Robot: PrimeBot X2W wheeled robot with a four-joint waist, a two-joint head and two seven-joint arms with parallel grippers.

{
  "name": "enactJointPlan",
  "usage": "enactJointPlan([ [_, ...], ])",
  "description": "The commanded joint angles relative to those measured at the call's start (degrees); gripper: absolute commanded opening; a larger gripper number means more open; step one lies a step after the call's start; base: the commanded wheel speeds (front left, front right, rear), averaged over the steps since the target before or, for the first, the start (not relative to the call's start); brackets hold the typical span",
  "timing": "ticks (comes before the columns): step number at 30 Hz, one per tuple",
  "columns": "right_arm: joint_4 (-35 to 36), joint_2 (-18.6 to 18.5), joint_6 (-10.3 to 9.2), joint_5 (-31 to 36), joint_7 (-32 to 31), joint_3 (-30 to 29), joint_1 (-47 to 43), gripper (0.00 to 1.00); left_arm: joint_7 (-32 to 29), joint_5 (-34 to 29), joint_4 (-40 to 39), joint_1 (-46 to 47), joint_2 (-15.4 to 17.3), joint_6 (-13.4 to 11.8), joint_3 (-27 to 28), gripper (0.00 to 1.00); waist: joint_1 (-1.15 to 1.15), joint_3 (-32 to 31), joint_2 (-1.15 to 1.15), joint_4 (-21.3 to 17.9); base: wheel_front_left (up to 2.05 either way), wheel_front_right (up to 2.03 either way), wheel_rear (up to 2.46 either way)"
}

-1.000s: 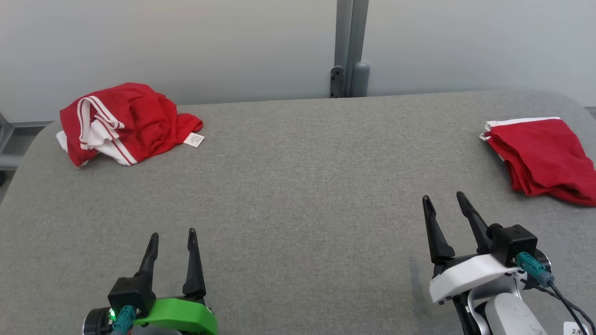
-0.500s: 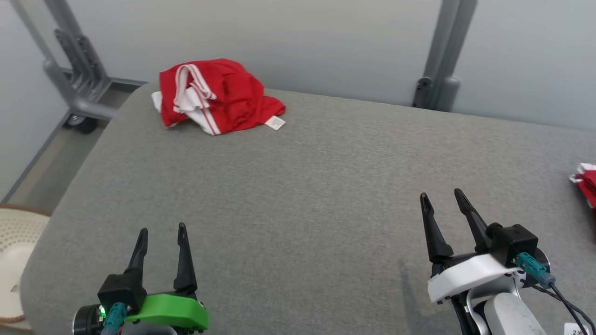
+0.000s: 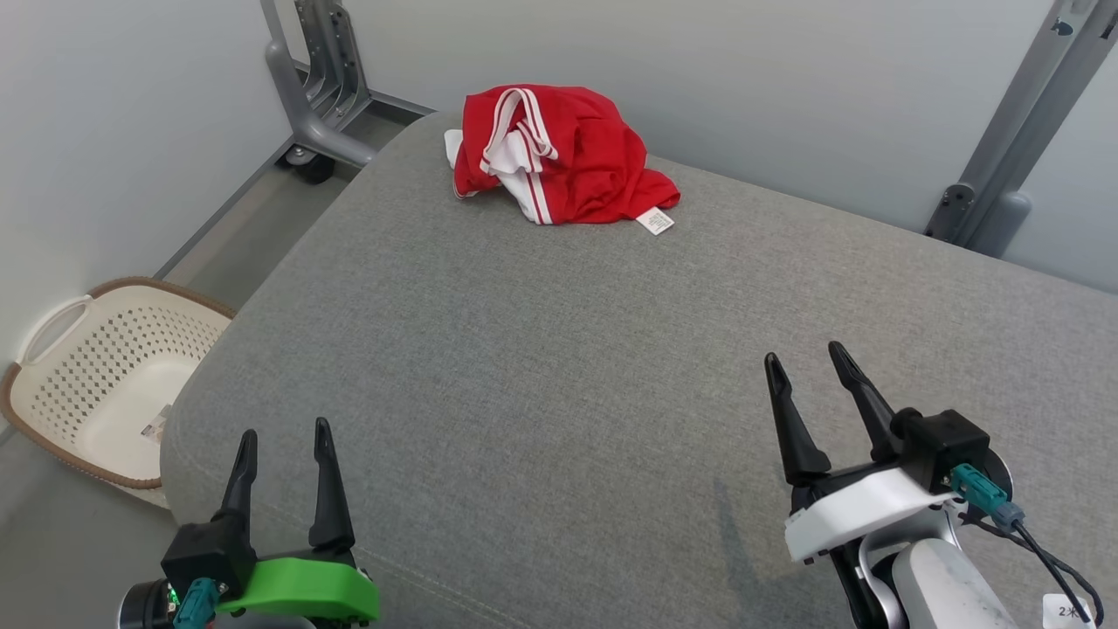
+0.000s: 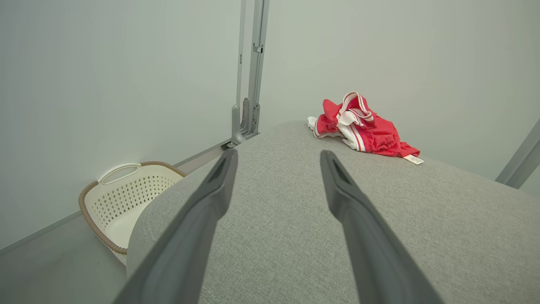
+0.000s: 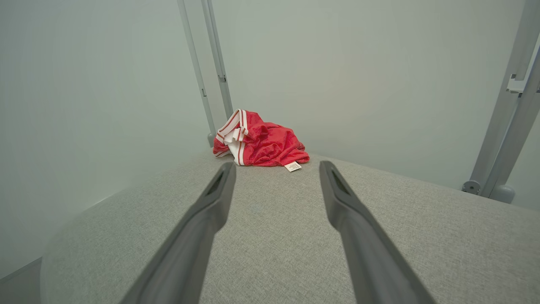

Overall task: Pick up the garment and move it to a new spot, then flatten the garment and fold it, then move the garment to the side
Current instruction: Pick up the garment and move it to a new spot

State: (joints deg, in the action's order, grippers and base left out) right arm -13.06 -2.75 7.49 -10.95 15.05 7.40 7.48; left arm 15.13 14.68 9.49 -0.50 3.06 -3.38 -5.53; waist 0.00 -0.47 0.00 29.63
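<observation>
One crumpled garment (image 3: 594, 166) hides its shape, perhaps shorts.

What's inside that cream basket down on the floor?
The basket looks nearly bare: one small pale scrap on its bottom. The grey table covers one side, so that part is unseen.

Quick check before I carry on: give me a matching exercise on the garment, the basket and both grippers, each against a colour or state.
Things:
1. garment
2. basket
3. left gripper
4. right gripper

Colour or state:
A. open, white mount
B. cream, perforated
C. red, crumpled
D. open, green mount

Pairs: 1-C, 2-B, 3-D, 4-A
</observation>
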Motion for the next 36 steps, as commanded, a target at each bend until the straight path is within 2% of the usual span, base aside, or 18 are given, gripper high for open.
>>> enactJointPlan([
  [1,-0.03,-0.26,0.0,0.1,0.18,-0.04,0.55,1.0,0.01,0.31,-0.26,-0.57,0.06,-0.36,0.18,1.0,0.0,0.44,0.0,0.49,0.0,0.0,0.0],
  [6,1.29,-0.27,0.0,1.02,0.18,-1.84,0.35,1.0,0.01,1.3,-0.49,1.19,-0.02,0.4,0.0,1.0,0.0,1.29,0.0,0.36,0.0,0.0,0.0],
  [11,3.64,-0.28,0.0,3.48,-0.41,-3.77,1.92,1.0,0.01,0.8,-0.86,6.4,1.18,1.23,1.01,1.0,0.0,4.72,0.0,-2.09,0.0,0.0,0.0],
  [15,7.03,-0.27,0.0,6.1,-1.91,-5.36,4.01,1.0,0.0,-0.09,-0.36,14.04,3.39,2.0,1.79,1.0,0.0,9.05,0.0,-5.09,0.0,0.0,0.0],
  [20,12.38,-0.27,0.0,9.2,-4.26,-6.76,7.02,1.0,-3.07,1.2,2.31,27.16,6.79,4.64,2.62,1.0,0.0,15.29,0.0,-9.37,0.0,0.0,0.0],
  [28,21.42,-0.26,0.0,11.94,-6.75,-5.37,12.31,1.0,-13.36,1.67,14.59,49.42,15.02,8.04,3.37,1.0,0.0,26.13,0.0,-18.28,0.0,0.0,0.0],
  [36,27.34,-0.22,0.0,13.81,-7.99,-5.81,13.51,1.0,-20.99,4.96,29.17,62.94,17.86,10.06,1.93,1.0,0.0,34.66,0.0,-24.03,0.0,0.0,0.0],
])
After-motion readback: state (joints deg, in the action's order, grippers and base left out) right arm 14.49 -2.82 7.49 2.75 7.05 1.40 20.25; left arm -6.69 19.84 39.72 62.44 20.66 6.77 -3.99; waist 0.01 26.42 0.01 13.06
